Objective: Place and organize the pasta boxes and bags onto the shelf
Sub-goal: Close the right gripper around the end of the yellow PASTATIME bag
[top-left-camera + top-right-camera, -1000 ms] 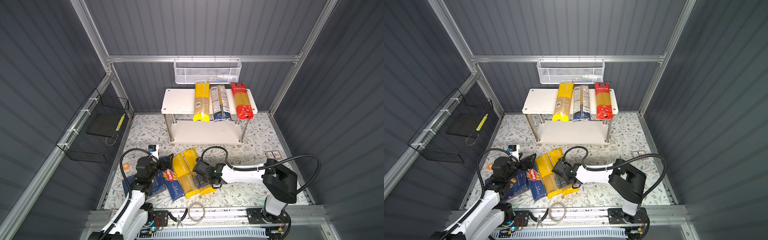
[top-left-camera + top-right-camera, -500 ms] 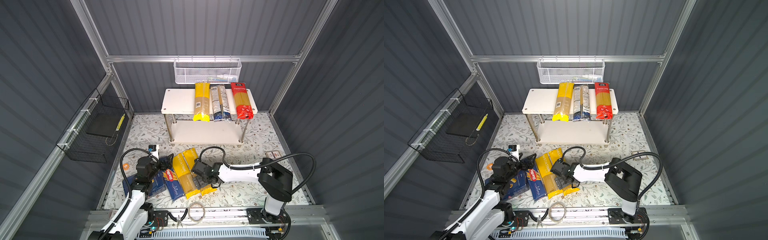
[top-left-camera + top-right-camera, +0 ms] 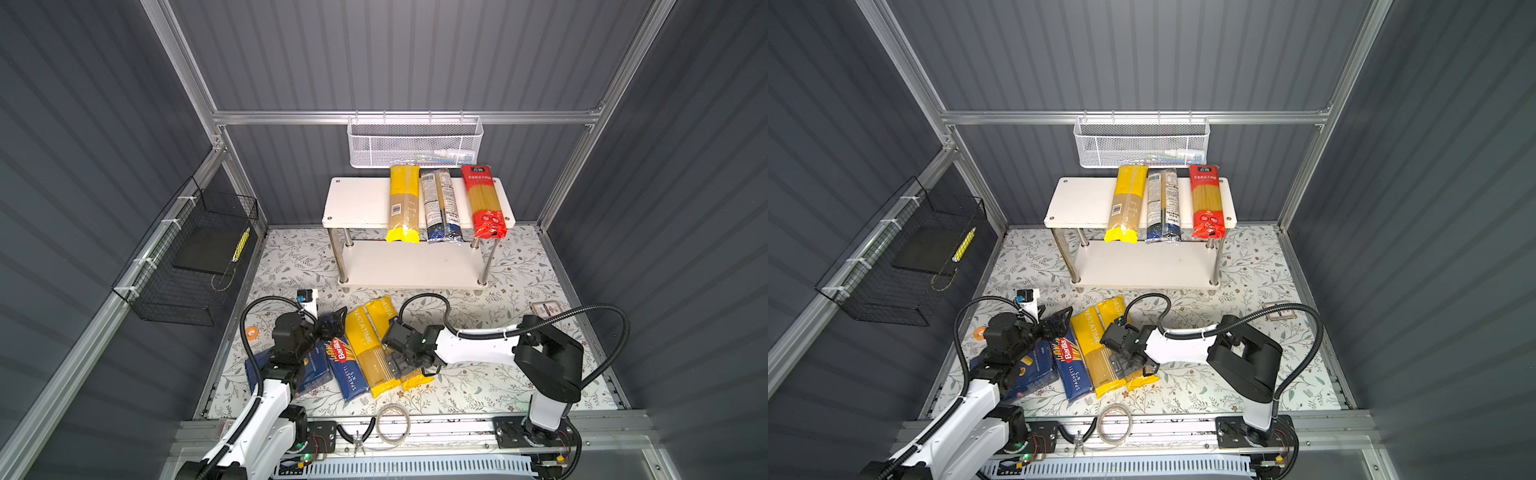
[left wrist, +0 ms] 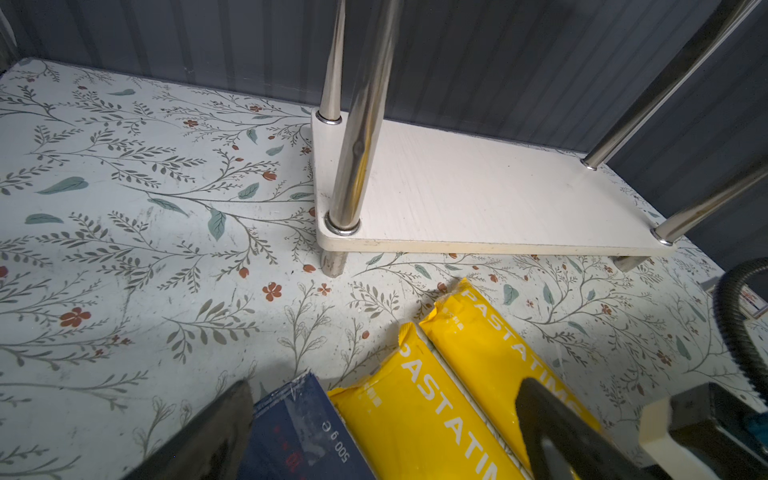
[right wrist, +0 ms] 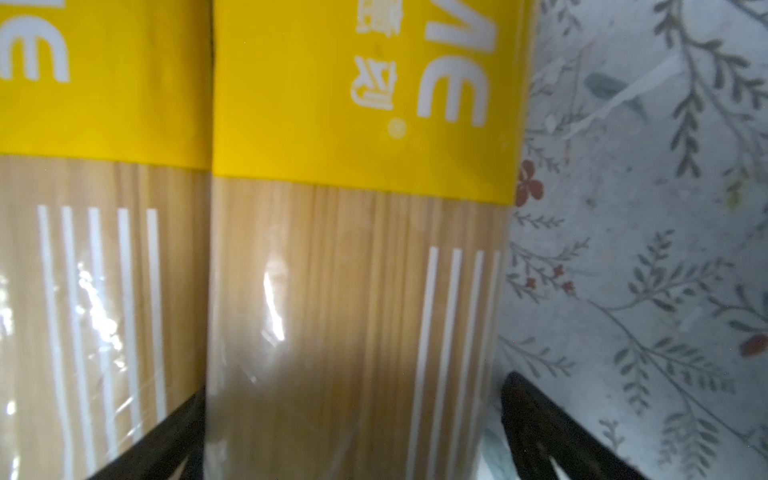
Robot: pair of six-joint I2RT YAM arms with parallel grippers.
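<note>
The white two-tier shelf carries a yellow bag, a clear dark-blue-ended bag and a red bag on its top board. Two yellow PASTATIME bags lie side by side on the floor. Beside them are a narrow Barilla spaghetti box and a wide Barilla box, partly under the left arm. My right gripper is open, its fingers down on either side of the right-hand yellow bag. My left gripper hangs open over the narrow box's end.
A white mesh basket hangs on the back wall just above the shelf. A black wire basket is on the left wall. A small card lies at the right. A cable loop and pliers rest on the front rail.
My right arm has shifted slightly left and the gripper has settled lower around the right-hand yellow bag. The left arm has not moved.
</note>
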